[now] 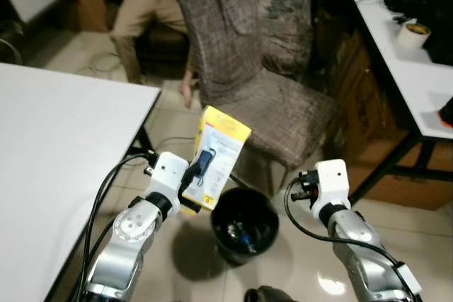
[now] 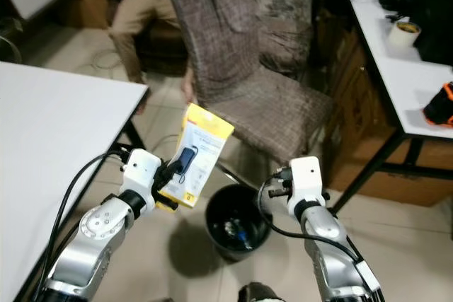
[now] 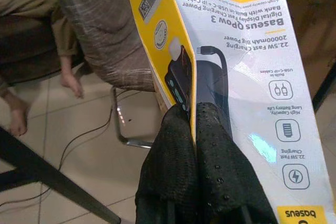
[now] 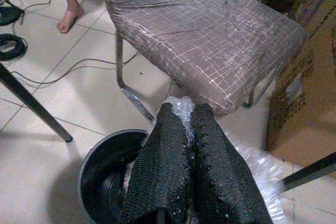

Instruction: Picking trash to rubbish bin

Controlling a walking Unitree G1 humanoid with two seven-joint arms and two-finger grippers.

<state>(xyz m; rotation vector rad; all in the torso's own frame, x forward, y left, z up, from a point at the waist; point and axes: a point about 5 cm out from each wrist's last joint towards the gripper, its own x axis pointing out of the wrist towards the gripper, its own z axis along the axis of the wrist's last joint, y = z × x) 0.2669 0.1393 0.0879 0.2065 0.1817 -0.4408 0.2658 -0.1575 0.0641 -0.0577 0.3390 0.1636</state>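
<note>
Head views: left gripper (image 1: 200, 167) raised, its black fingers closed on a yellow and white power-bank box (image 1: 216, 164), held tilted just up and to the robot's left of the black rubbish bin (image 1: 244, 224), not yet over its mouth; the bin stands on the tiled floor between the two arms, in front of a covered chair (image 1: 255, 83), with some items already lying in it. Right gripper (image 2: 283, 182) hangs near the bin's right rim; its fingers are hard to make out from here. A white table (image 1: 64, 153) lies to the left, a second white table (image 1: 417, 83) to the right, and a seated person's leg (image 1: 138, 22) shows behind the chair. Left wrist view: both fingers (image 3: 215, 171) pinch the box along a corner edge, printed face turned to the camera. Right wrist view: fingers (image 4: 168, 161) pressed together on what looks like a scrap of clear bubble wrap (image 4: 184, 107), though the film is faint; the bin's rim sits just below and to one side. Progress, as judged: both pieces of trash are lifted and brought to the bin; neither is released. Remaining: carry each over the opening and let go.
</note>
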